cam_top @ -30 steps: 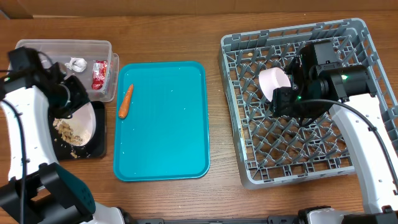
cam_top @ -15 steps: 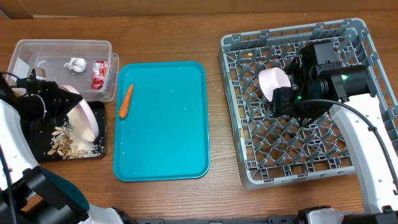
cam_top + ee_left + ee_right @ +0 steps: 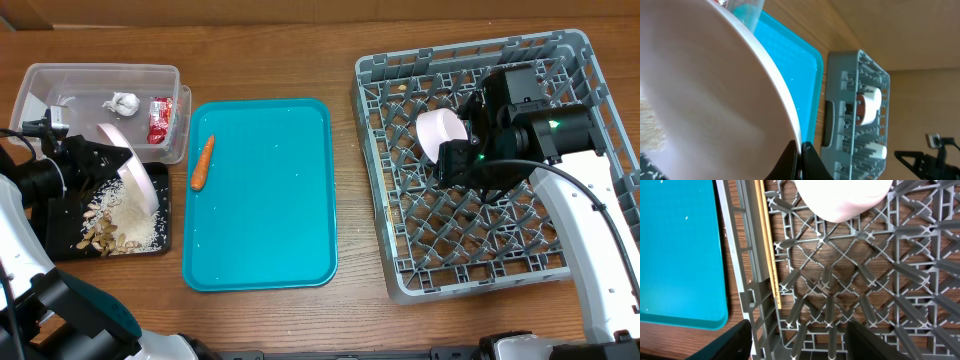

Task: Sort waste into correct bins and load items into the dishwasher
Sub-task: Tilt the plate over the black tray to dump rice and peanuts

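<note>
My left gripper (image 3: 97,160) is shut on the rim of a white bowl (image 3: 132,175), held tipped on edge over the black tray (image 3: 58,205). Tan peanut shells (image 3: 100,230) and white rice (image 3: 137,222) lie on that tray. In the left wrist view the bowl (image 3: 705,100) fills the left half of the frame, its rim pinched between the fingertips (image 3: 799,160). My right gripper (image 3: 800,345) is open and empty over the grey dish rack (image 3: 500,250), just right of a white cup (image 3: 440,132) lying in it. The carrot (image 3: 202,163) lies on the teal tray (image 3: 260,210).
The clear tub (image 3: 60,80) at the back left holds a crumpled tissue (image 3: 123,102) and a red-and-white wrapper (image 3: 159,120). Two thin tan sticks lie along the rack's left wall. The rack's upright pegs (image 3: 840,280) stand under my right gripper.
My left gripper has swung left and tipped the bowl steeper. The shells and rice have slid out of it onto the black tray. The right arm has not moved.
</note>
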Tool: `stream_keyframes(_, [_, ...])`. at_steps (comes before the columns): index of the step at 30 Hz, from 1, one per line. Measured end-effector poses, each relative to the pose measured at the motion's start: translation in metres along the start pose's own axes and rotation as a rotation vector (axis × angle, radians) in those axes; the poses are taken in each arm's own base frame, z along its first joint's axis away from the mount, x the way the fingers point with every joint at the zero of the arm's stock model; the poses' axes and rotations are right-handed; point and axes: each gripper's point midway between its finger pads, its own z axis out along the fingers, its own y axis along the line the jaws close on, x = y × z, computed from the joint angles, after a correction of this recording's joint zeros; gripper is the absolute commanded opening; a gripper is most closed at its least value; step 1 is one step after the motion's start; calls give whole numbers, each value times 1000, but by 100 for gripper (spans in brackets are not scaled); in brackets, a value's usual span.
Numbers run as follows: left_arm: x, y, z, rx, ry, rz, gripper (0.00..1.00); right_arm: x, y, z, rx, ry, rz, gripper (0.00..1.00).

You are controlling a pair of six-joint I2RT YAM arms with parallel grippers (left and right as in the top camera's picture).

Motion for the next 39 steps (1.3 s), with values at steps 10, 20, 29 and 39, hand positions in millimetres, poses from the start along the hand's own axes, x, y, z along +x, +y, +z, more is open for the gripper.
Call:
stream_keyframes(10, [-4, 9, -14, 2, -41, -26, 4, 0, 0, 0, 1, 1, 0, 63])
stream_keyframes(20, [2, 2, -17, 52, -30, -47, 4, 0, 0, 0, 1, 1, 1, 63])
stream_keyframes(29, [59, -60, 60, 69, 285, 146, 4, -2, 0, 0, -1, -9, -1, 63])
stream_keyframes(39, [167, -103, 198, -321, 568, 534, 4, -2, 0, 0, -1, -9, -1, 63])
